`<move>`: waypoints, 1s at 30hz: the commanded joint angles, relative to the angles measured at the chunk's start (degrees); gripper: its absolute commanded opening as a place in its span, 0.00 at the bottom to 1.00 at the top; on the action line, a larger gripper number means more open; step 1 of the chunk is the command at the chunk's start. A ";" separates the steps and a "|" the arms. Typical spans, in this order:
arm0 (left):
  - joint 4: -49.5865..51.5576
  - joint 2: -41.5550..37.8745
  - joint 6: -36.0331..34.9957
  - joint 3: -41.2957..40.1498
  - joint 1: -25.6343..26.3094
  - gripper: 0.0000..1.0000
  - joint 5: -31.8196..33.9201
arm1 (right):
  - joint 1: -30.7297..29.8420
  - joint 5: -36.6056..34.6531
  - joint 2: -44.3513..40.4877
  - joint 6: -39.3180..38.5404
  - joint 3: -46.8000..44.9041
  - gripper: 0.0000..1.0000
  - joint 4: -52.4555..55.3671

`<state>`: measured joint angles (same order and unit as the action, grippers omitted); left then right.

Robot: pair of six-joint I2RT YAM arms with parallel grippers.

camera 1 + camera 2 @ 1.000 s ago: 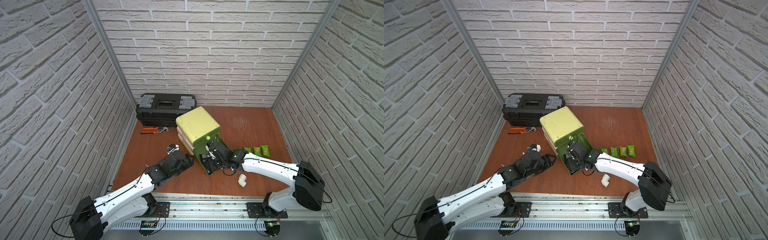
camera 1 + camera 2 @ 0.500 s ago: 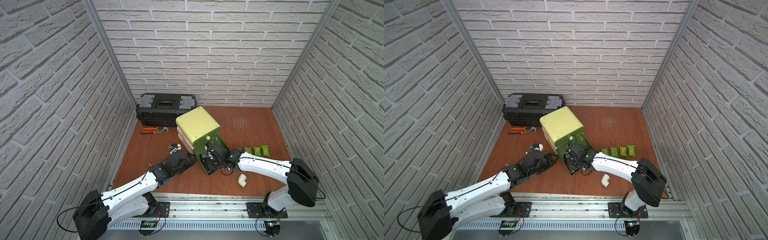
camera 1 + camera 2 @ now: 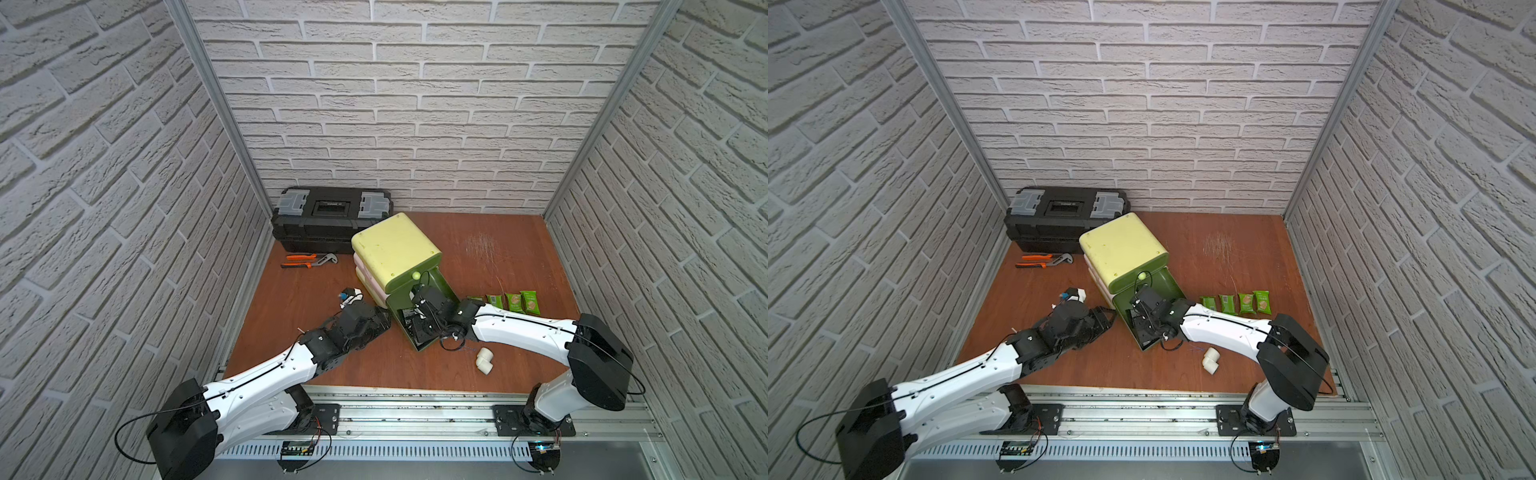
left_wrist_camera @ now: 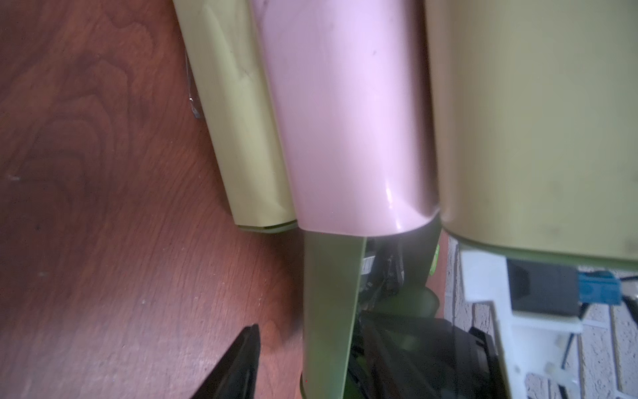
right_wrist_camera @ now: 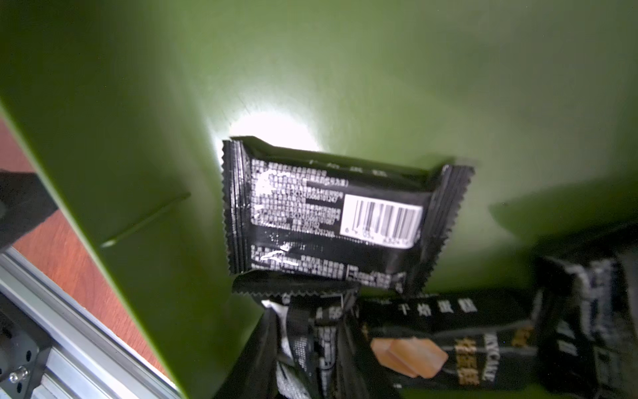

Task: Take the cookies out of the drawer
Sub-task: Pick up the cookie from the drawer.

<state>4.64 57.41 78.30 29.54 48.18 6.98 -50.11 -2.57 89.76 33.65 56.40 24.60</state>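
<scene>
The green drawer (image 3: 440, 286) (image 3: 1165, 282) is pulled out of the cabinet onto the table. My right gripper (image 3: 415, 316) (image 3: 1142, 316) reaches down into it. In the right wrist view several black cookies lie inside: one barcode side up (image 5: 331, 214), one showing a biscuit picture (image 5: 431, 338). The right gripper (image 5: 310, 362) is shut on a crumpled black packet (image 5: 310, 331). Several green cookies (image 3: 513, 301) (image 3: 1246, 302) lie in a row on the table, right of the drawer. My left gripper (image 3: 384, 322) (image 4: 310, 373) straddles the drawer's side wall (image 4: 328, 293), open; its outer finger (image 4: 241, 359) stands clear of the wall.
The yellow-topped cabinet (image 3: 395, 249) with pink and beige drawers stands mid-table. A black toolbox (image 3: 332, 216) sits at the back left, with orange pliers (image 3: 309, 261) before it. A white pipe elbow (image 3: 484, 359) lies near the front edge. A small white-and-blue part (image 3: 351, 296) lies left of the drawer.
The right gripper's jaws have closed inside the drawer, pinching a black packet. The left arm has crept slightly closer to the drawer's side.
</scene>
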 commanded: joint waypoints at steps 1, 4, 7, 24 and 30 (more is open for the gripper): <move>-1.66 -0.53 0.41 -0.65 0.32 0.54 1.16 | -0.17 -0.35 -1.06 -0.05 -0.50 0.27 -1.40; -1.53 -0.70 0.36 -0.63 0.26 0.54 1.11 | -0.17 -0.42 -1.81 -0.16 -0.25 0.23 -0.99; -1.32 -0.72 0.38 -0.62 0.20 0.54 1.23 | -0.17 -0.51 -2.71 -0.34 -0.07 0.18 -0.46; -0.56 -0.90 0.45 -0.28 0.20 0.55 1.83 | 0.55 -0.75 -9.95 0.69 -0.42 0.02 2.22; -0.72 -0.63 0.14 0.06 0.20 0.56 1.70 | 1.32 -0.33 -13.61 1.37 -0.39 0.02 3.82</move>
<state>4.71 57.28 78.30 29.54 48.18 7.79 -49.28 -2.59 78.37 34.11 56.40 27.31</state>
